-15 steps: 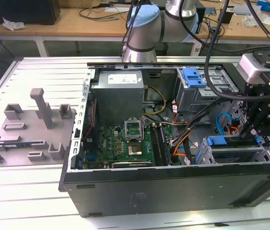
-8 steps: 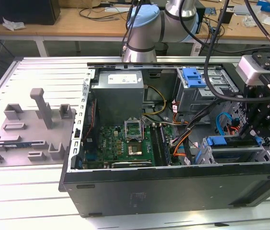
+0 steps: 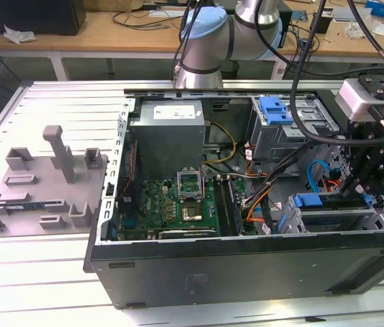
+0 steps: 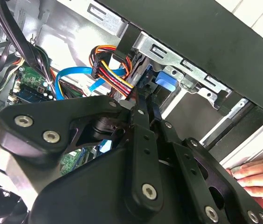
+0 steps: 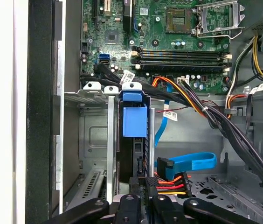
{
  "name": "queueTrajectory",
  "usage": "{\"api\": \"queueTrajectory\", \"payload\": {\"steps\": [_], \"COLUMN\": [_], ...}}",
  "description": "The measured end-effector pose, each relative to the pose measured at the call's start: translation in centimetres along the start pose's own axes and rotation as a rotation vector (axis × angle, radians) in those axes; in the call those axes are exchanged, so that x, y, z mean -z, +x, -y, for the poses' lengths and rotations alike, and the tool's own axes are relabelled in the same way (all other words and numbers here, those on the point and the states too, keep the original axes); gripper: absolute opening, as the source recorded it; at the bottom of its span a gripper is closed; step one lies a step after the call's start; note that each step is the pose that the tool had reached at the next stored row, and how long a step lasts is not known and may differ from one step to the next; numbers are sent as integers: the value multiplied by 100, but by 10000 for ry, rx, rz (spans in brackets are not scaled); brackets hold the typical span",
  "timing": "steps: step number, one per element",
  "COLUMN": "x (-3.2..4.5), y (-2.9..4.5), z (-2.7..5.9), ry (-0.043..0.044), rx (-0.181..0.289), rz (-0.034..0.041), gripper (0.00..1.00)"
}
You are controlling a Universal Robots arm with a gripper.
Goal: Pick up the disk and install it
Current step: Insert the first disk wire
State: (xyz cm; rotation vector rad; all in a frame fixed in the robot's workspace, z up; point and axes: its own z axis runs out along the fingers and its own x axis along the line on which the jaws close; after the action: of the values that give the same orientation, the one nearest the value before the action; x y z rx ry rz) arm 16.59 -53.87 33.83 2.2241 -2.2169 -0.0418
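gripper (image 5: 143, 198): black fingers close together, down at the rear edge of the disk in the drive cage; whether they actually pinch it, cannot tell
disk (image 5: 134, 122): standing on edge in a slot of the metal drive cage, blue frame tab facing the first wrist view, dark body below it; blue tab also seen in the exterior view (image 3: 308, 200)
power plug (image 5: 171, 183): red/orange/yellow wires, just beside the disk's rear end
blue data cable (image 5: 187, 163): loose on the case floor, near the plug
drive cage (image 5: 94, 140): silver rails either side of the disk
hand (image 4: 257, 171): a person's fingers resting on the table beside the case
motherboard (image 3: 178, 204): green, flat in the open computer case, empty CPU socket
computer case (image 3: 246, 262): black, on its side, open top
second blue bracket (image 3: 276, 109): in the upper bay, farther back
grey fixture (image 3: 42, 180): upright posts, on the table, well apart at the exterior view's left
arm base (image 3: 205, 41): behind the case
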Motion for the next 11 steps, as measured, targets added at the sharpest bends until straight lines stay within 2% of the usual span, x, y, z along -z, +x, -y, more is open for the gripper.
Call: {"api": "queueTrajectory", "payload": {"steps": [7, 9, 11], "x": [-1, -2, -2], "y": [0, 0, 0], "z": [-18, -33, -36], "ry": [1, 0, 0], "rx": [1, 1, 0], "rz": [1, 1, 1], "gripper": [16, 30, 30]}}
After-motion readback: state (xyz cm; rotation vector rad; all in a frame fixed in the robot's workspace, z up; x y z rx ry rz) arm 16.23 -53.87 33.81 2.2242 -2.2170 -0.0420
